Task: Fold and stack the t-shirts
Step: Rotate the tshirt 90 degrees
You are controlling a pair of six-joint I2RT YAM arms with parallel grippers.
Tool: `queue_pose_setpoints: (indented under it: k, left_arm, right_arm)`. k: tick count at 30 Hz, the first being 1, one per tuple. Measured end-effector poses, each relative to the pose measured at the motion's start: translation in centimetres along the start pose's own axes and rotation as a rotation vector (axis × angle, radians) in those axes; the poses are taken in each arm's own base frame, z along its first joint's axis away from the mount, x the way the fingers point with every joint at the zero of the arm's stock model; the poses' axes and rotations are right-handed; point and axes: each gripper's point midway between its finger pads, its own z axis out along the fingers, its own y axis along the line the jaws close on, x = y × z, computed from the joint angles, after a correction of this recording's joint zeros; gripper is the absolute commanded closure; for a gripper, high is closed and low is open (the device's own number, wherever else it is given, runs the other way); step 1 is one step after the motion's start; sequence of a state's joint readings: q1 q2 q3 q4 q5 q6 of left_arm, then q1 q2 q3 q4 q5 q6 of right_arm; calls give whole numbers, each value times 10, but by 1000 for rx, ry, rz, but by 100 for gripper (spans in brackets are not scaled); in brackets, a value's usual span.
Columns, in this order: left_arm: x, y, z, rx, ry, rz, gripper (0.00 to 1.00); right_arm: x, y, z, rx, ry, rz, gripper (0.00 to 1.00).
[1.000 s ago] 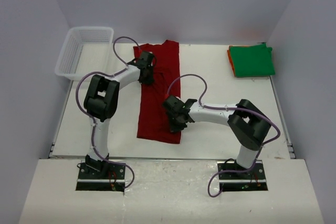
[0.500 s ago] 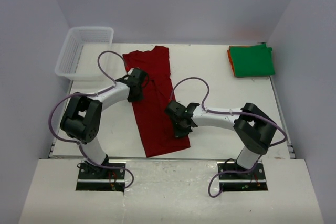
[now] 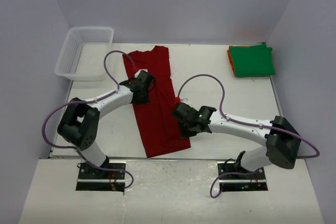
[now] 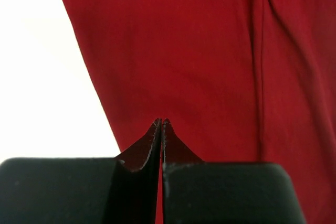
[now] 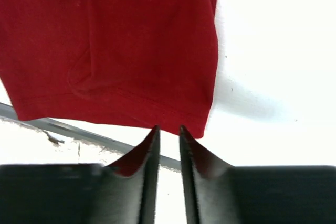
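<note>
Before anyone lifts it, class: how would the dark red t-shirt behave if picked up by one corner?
Probably floppy: the dark red t-shirt lies flat with soft creases, so it would likely drape and hang. Its edges look thin, so probably light. Pushed across the table, it may bunch rather than slide.

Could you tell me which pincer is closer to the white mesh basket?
Left. The left pincer is over the dark red t-shirt, a little right of the basket; the right pincer is at the shirt's near right edge, farther.
</note>
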State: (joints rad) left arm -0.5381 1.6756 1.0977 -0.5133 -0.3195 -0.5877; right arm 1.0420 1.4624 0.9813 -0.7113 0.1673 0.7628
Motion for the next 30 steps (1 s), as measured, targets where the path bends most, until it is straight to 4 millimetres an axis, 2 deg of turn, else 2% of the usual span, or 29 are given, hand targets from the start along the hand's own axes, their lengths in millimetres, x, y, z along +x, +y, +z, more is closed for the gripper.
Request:
queue_pose_setpoints:
  k: [1,2,5,8,12,17,25,30]
  left_arm:
    - [4,-1,-3,9,4,3,100]
    - [9,-3,-7,25,6,8,100]
    - [26,-2,-22,70,13,1,99]
    - [41,0,-41,141,8,-22,92]
    - [46,-4,-68,266,-34,-64,87]
    - [52,-12,-84,362,-49,-69,85]
    - [74,-8,-81,375,-8,-54,85]
    - [83,-3,-80,373,2,-52,85]
  right_arm:
    - [2,-2,-2,-8,-9,13,71]
    - [5,-6,-3,-14,-14,24,62]
    - [23,-20,-2,-16,-9,50,52]
    - [40,-32,2,-16,2,77,49]
    - [52,-33,10,-60,5,123,41]
    - [62,-33,23,-108,22,166,36]
    - [42,-24,31,-203,-33,255,36]
    - [35,-31,32,-227,-65,300,39]
